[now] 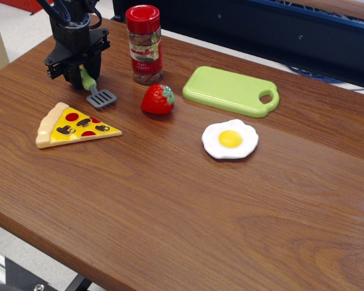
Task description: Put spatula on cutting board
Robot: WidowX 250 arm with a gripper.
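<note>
The spatula (101,97) lies at the table's back left, its grey slotted head pointing toward the pizza slice and its light green handle between my fingers. My gripper (83,77) has come down over the handle and is shut on it, with the spatula still resting on the table. The light green cutting board (227,90) lies flat at the back centre-right, its handle hole at the right end, with nothing on it.
A red-lidded spice jar (144,45) stands just right of the gripper. A toy strawberry (158,99) lies between the spatula and the board. A pizza slice (73,125) is in front of the spatula. A white fried egg (230,139) lies in front of the board.
</note>
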